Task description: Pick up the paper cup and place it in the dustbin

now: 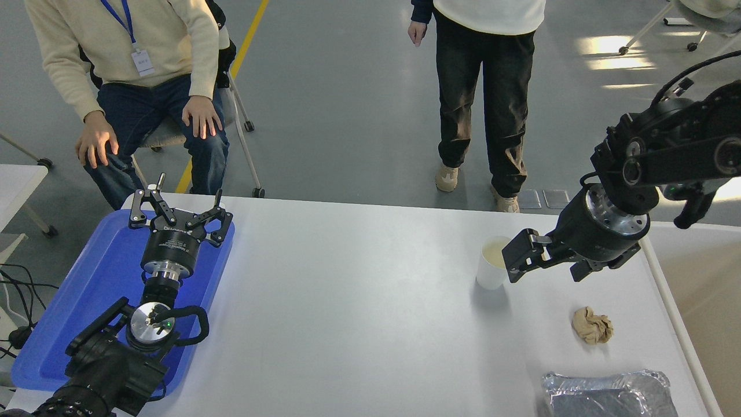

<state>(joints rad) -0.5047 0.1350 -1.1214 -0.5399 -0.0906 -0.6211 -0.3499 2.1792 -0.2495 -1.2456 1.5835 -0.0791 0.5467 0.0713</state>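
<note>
**Right gripper high above the counter**

Taking the paper cup (493, 263) as the marker, everything else sits to one side of it or the other. Far to its left, at the counter's (347, 324) left end, a blue flat tray (69, 313) lies under the parked left arm; the left gripper (179, 217) hangs over the tray's far end with its fingers spread apart and nothing between them. Beyond that end of the counter a person in a cream sweater sits on a chair, one hand (201, 119) on each knee.

The paper cup stands upright on the counter, right of centre and towards the far edge, its cream inside showing. Behind it, off the counter, a second person in dark trousers stands on the grey floor.

High above the counter is the right gripper (521, 258), reaching in from the right edge and angled down towards the cup. Its dark fingers (517, 259) overlap the cup's right rim from where I stand. They are parted, but I cannot tell whether they touch the cup.

Nearer than the cup and to its right, a crumpled tan paper ball (592, 325) lies on the counter. Nearer still, at the counter's front edge, sits a shiny foil tray (608, 394). Right of the counter's edge, a beige surface (706, 313) shows, cut off by the frame.
</note>
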